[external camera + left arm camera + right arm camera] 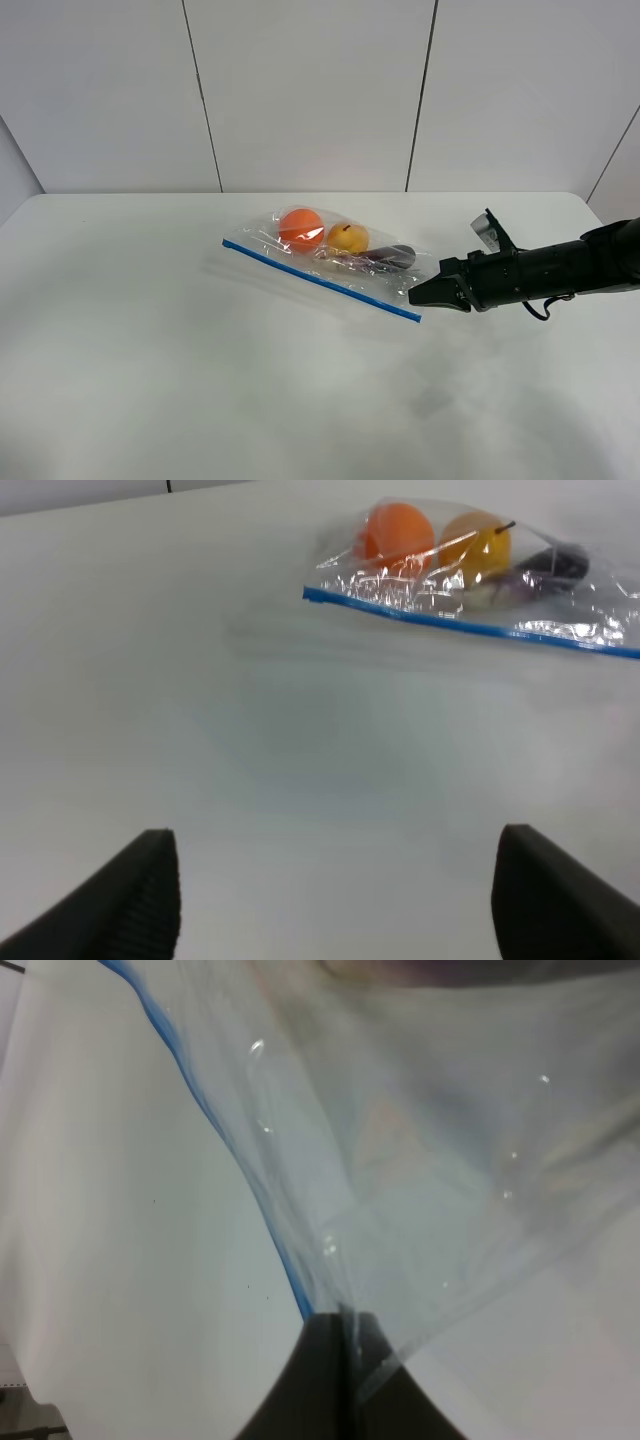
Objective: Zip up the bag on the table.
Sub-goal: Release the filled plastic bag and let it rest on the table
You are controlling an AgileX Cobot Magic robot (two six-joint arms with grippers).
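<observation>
Bag point(330, 255): clear, crinkled, on table point(150, 380) with one corner held up, a little right of middle in high view, lying at a slant.
Zipper strip point(318, 280): blue, along bag's near long edge, running from far left to near right.
Contents: orange fruit point(301, 228), yellow fruit point(348, 237), dark purple piece point(392, 257), side by side inside bag.
Right gripper point(418, 294): jaws pressed together, pinching bag's corner at right end of zipper strip; plastic gathered into folds at jaw tips in wrist view.
Left gripper point(335, 890): jaws spread wide, holding nothing, over bare table; bag well apart, beyond fingertips.
</observation>
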